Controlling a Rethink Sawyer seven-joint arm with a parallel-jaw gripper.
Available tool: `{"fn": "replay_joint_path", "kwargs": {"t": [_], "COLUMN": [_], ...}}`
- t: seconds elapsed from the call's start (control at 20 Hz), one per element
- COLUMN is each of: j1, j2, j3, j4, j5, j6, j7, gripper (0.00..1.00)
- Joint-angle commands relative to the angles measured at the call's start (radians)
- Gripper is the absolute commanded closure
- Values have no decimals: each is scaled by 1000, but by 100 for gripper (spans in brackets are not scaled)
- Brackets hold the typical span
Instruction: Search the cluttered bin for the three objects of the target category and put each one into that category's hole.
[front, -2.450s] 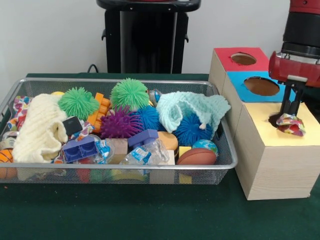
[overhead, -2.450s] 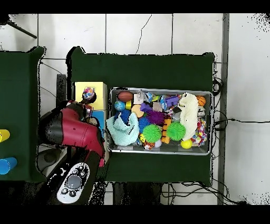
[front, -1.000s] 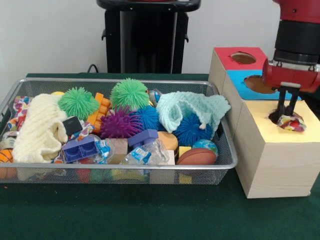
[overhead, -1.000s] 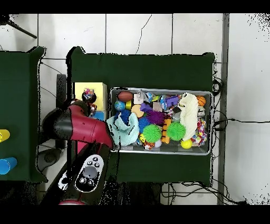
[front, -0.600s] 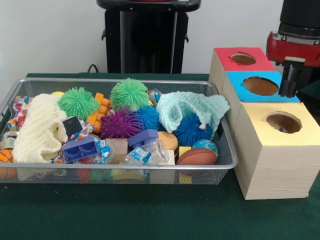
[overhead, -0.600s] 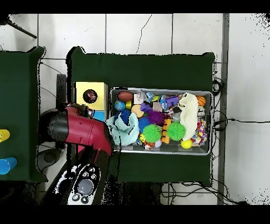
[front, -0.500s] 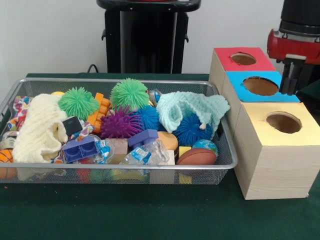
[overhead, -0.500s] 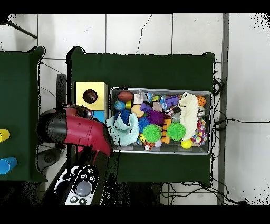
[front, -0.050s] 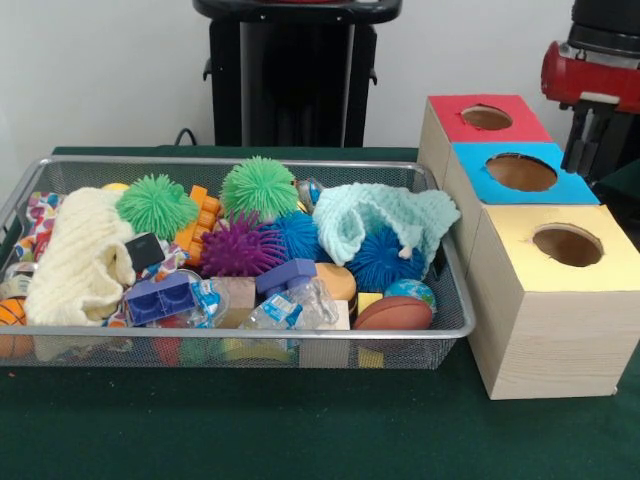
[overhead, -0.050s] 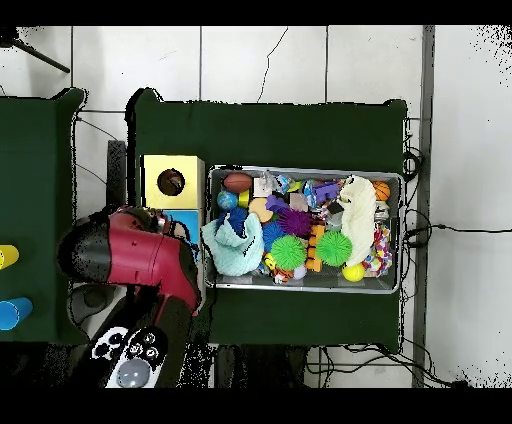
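Observation:
My gripper (front, -0.050s: 590, 145) hangs at the right edge, above and behind the blue box (front, -0.050s: 520, 173); it looks open, with nothing between its dark fingers. The yellow box (front, -0.050s: 560, 290) stands nearest, and its round hole (front, -0.050s: 567, 245) looks dark and empty from here. Farthest back is the red box (front, -0.050s: 486, 117). A patterned cloth bag (front, -0.050s: 40, 215) lies at the left end of the wire bin (front, -0.050s: 250, 345). In the overhead view the red arm (overhead, -0.050s: 140, 258) covers the gripper and most of the blue box (overhead, -0.050s: 188, 219); the yellow box (overhead, -0.050s: 155, 170) is uncovered.
The bin holds spiky balls in green (front, -0.050s: 258, 186), purple (front, -0.050s: 240, 247) and blue (front, -0.050s: 385, 260), a mint cloth (front, -0.050s: 385, 215), a cream knit cloth (front, -0.050s: 78, 260), blue blocks (front, -0.050s: 160, 297), a small football (front, -0.050s: 393, 313) and plastic bottles (front, -0.050s: 290, 305). A black stand (front, -0.050s: 290, 70) rises behind.
The gripper let the patterned bag drop into the yellow box's hole, then rose and drew back to the right, over the blue box. The bag no longer shows.

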Motion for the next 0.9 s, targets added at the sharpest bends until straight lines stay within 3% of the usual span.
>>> {"fn": "replay_joint_path", "kwargs": {"t": [0.05,0.35,0.65,0.9], "j1": [-36,-150,-223,-227], "j2": [-15,-72,-102,-90], "j3": [-3,45,64,-14], "j4": [102,232,284,265], "j5": [-58,-98,-170,-264], "j6": [60,-18,-83,-86], "j7": [178,88,46,66], "gripper": [100,100,100,100]}}
